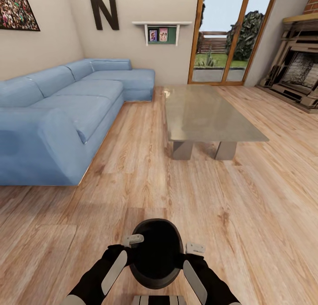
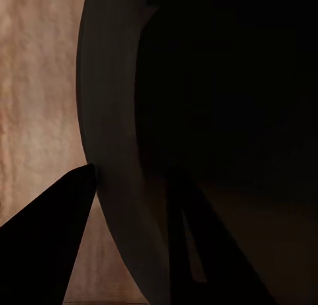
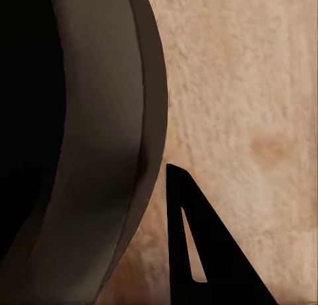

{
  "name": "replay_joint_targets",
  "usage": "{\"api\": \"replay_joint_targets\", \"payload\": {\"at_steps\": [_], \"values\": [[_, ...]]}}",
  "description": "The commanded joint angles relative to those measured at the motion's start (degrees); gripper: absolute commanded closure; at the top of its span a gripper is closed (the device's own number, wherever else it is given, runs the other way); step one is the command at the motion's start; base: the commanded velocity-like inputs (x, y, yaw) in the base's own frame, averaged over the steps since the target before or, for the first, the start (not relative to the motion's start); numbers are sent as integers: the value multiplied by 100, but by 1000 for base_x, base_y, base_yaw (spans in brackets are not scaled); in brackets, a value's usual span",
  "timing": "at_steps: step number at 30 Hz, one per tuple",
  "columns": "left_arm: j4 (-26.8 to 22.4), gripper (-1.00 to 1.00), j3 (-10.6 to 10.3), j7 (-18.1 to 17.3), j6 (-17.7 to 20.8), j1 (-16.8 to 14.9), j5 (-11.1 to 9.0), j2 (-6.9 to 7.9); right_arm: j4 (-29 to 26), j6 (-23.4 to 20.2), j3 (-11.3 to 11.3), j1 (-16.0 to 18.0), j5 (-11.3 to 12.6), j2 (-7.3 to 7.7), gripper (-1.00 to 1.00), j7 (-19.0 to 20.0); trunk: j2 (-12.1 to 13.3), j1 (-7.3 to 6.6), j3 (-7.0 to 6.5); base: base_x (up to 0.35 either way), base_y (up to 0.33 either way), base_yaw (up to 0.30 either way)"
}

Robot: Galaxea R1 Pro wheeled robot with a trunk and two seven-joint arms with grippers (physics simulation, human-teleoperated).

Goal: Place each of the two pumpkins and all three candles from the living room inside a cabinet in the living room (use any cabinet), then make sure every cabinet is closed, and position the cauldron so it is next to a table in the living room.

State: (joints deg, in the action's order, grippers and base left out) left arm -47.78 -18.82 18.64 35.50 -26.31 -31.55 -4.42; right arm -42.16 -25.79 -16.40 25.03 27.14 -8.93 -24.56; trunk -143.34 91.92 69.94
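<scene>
Light wood plank floor (image 1: pixel 247 216); blue sectional sofa (image 1: pixel 66 111); glass patio doors (image 1: pixel 229 35); stone fireplace (image 1: pixel 300 71); wall shelf (image 1: pixel 161 31).

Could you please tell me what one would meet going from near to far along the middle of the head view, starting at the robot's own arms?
left gripper and right gripper at the cauldron's sides → bare wooden floor → table → glass doors onto the garden.
</scene>
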Motion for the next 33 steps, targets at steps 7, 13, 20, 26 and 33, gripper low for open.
{"api": "replay_joint_targets", "payload": {"at_steps": [7,13,20,26,33], "values": [[-92,100,-6,61,0,-6,-35,3,124,-31,1,2,61,12,100,536,-2,-2,4,0,0,0],[-92,100,-8,61,-1,-6,-35,2,129,-31,4,2,63,14,100,572,-2,-2,4,0,0,0],[-92,100,-8,61,-2,-6,-35,-6,129,-31,7,2,63,14,100,537,-2,-2,4,0,0,0],[-92,100,-8,61,-2,-6,-35,-4,129,-31,28,2,63,14,100,523,-2,-2,4,0,0,0],[-92,100,-8,61,-5,-6,-35,-5,138,-27,53,2,73,14,100,337,-2,-2,4,0,0,0]]}}
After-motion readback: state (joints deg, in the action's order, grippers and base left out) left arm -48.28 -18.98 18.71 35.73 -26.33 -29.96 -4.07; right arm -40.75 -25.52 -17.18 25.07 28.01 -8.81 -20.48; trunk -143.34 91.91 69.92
